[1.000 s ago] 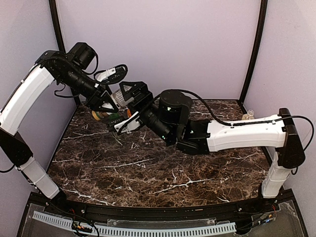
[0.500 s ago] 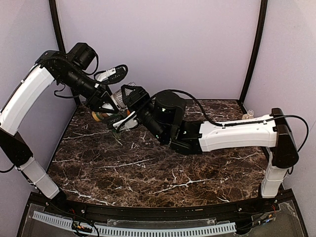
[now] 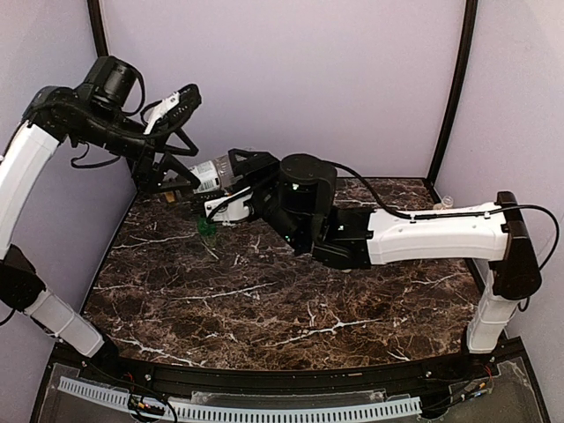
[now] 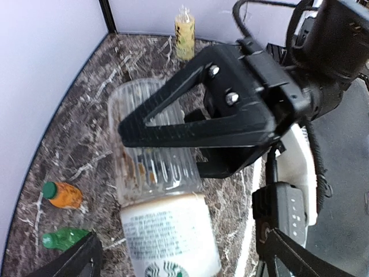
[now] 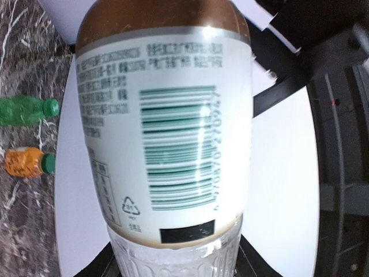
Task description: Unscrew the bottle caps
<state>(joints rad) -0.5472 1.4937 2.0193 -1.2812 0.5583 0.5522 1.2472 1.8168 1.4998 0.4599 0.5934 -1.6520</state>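
A clear bottle with a white-and-brown label (image 3: 210, 173) lies sideways in the air at the back left. My right gripper (image 3: 233, 179) is shut on its ribbed clear base (image 5: 173, 262). In the left wrist view the right gripper's black fingers (image 4: 199, 118) straddle that base (image 4: 147, 153). My left gripper (image 3: 166, 174) stands open at the label end (image 4: 167, 234), touching nothing. This bottle's cap is hidden. An all-green bottle (image 3: 208, 229) and a squat orange bottle (image 4: 63, 194) stand on the marble below. A pale yellow bottle (image 4: 184, 33) stands upright at the far edge.
The green bottle (image 5: 26, 109) and orange bottle (image 5: 26, 161) stand side by side under the held one. The pale yellow bottle (image 3: 445, 204) is near the back right corner post (image 3: 449, 97). Purple walls close in the back and sides.
My left gripper has opened, let go of the labelled bottle and drawn back up and to the left. The right gripper has closed on the bottle's clear base.
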